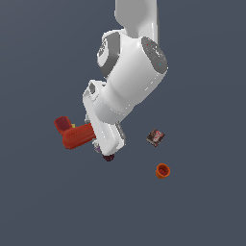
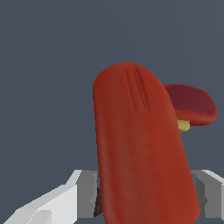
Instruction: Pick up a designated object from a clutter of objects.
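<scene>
Red drill-like piece [image 1: 76,135] is held in the gripper above the grey floor [image 1: 202,211], out toward the exterior view's left of the clutter, its darker red block end [image 1: 62,124] pointing further that way; tiny yellow spot [image 2: 183,126] sits where block meets body. Arm [image 1: 129,72] hangs over its inner end, hiding that part. Pincer [image 2: 144,192] straddles the long rounded body: wrist view shows one grey finger [image 2: 87,192] on each flank, touching, the body between them. Reads as clenched on the drill. Handling, by judgement: rigid, largest item here, so likely the heaviest; smooth curved skin may slip or roll in the pads. Block end hangs off to one side, so a lift could tilt. Mid-body hold across the narrow width looks right. Dark maroon ball [image 1: 108,157] sits just beside the hand; brown-red flat box [image 1: 155,137] and orange cup [image 1: 163,170] well apart.
</scene>
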Tool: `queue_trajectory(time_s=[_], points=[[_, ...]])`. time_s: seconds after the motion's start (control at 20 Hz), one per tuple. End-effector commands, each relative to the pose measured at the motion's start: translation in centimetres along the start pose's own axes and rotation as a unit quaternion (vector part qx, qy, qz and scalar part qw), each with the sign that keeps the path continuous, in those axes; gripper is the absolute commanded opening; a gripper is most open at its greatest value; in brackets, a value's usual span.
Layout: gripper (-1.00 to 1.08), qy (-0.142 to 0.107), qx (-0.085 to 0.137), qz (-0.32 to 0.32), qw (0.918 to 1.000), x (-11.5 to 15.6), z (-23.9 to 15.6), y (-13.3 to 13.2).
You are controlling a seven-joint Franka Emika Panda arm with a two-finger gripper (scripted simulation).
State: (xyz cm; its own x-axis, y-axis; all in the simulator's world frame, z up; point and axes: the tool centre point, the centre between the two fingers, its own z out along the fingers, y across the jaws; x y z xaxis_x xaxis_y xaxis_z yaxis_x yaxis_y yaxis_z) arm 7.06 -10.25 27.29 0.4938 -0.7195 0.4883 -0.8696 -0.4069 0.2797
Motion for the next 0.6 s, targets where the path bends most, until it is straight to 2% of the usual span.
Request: queue_trajectory(time_s=[0.0, 0.25, 0.55], points=[[-1.0, 0.0, 0.001, 0.001, 1.0, 1.1, -2.4, 0.7], [-1.0, 0.001, 0.001, 0.001, 1.0, 2.5, -5.9, 1.6], [-1.0, 0.002, 0.0, 0.001, 1.0, 3.5, -8.2, 2.0]])
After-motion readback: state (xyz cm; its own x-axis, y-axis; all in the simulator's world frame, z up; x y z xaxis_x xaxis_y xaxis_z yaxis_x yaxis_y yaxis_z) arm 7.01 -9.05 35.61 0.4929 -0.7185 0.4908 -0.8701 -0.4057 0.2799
